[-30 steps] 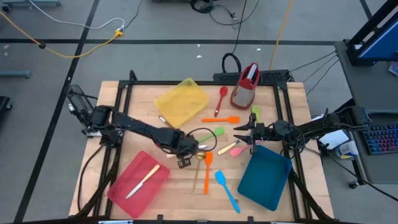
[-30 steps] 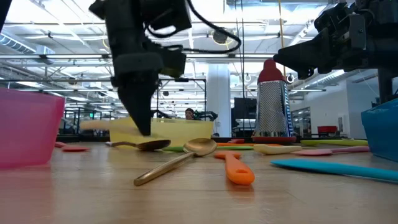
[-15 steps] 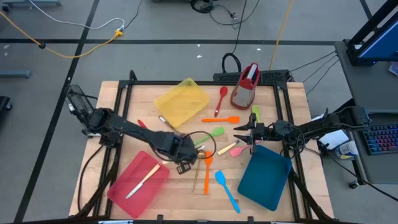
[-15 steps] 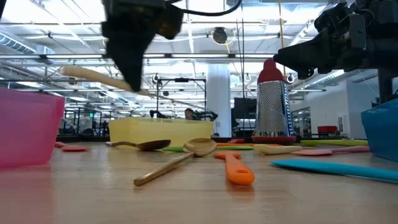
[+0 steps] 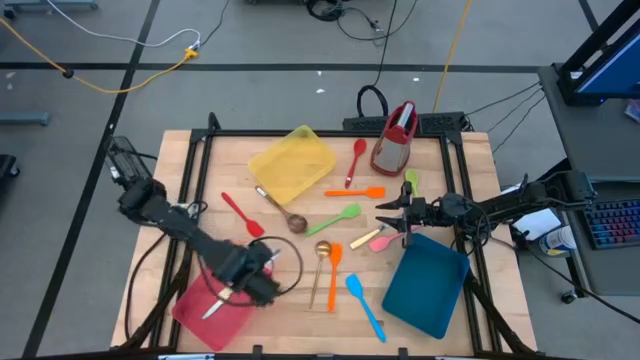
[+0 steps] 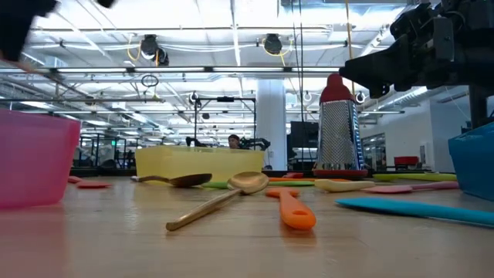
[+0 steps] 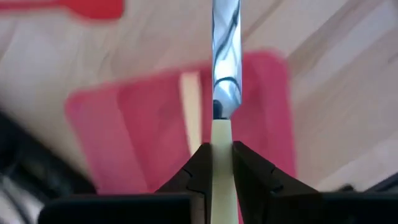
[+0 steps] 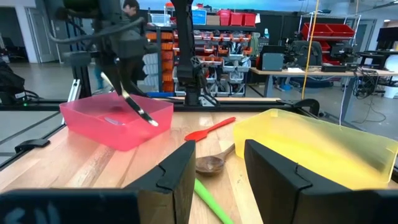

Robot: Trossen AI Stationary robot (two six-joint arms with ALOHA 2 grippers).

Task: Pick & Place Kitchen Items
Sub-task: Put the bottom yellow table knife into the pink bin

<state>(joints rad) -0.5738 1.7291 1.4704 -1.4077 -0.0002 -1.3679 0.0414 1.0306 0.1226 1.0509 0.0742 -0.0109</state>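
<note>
Item: pink-red tray [image 5: 195, 303], directly below my left gripper [image 5: 243, 287]. Held piece: pale-handled knife [image 7: 225, 74], fingers clamped on its handle, long axis pointing ahead over the tray. My right gripper [image 5: 385, 217] waited apart, farther off.

Robotics lab: storage shelves [image 8: 217, 37] of red bins [image 8: 233, 17], workbenches [image 8: 323, 78], taped concrete floor [image 5: 250, 90].

We see a pink-red tray [image 5: 205, 305] at near left, a yellow tray [image 5: 292, 163] far off, a blue tray [image 5: 425, 285] at near right. Between them lie a red spatula [image 5: 240, 214], a green spoon [image 5: 338, 218], an orange spatula [image 5: 333, 272], a blue spatula [image 5: 365, 306]. The grater [image 5: 396, 136] is red-topped, the arms dark, the table [image 5: 470, 170] pale wood.
</note>
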